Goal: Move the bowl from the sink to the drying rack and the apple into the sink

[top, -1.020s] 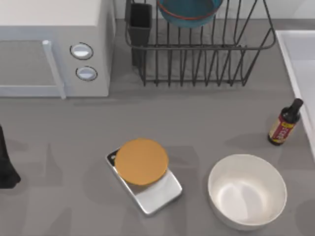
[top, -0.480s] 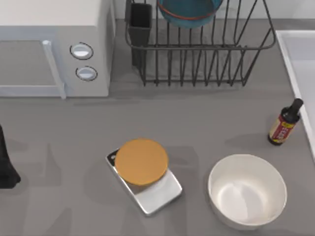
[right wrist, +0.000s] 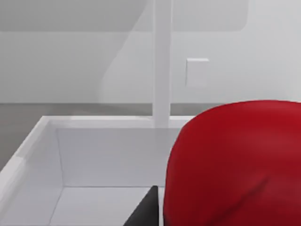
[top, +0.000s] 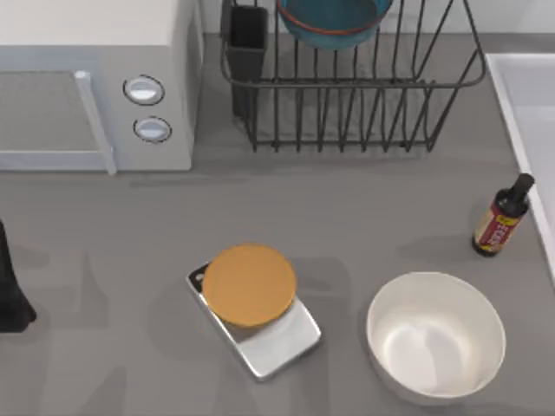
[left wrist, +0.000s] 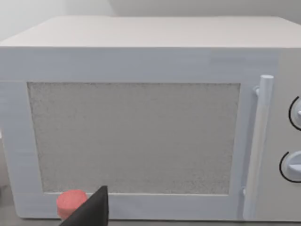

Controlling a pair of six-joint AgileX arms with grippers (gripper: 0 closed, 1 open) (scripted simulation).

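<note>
Grey tabletop carries a white microwave at its left rear, and beside it the dark wire drying rack with its black utensil cup. Inside the rack, at the rear, sits the bowl, teal with an orange-red rim, leaning among the upright bars. Along the table's right edge runs the pale rim of the sink, and a small dark bottle stands just beside that rim. Nearer the front lie a silver scale with a round orange disc on it and, to its right, a large white bowl. My left arm is parked at the table's left edge; its gripper faces the microwave door, with a small pink-red cylinder low in front of it, and I cannot tell how its jaws stand. My right gripper hangs over the sink basin, and the apple sits right against its dark fingertip, large and close to the wrist camera, above the basin floor; whether the jaws are pinching it cannot be told. A white faucet post rises behind the basin.
</note>
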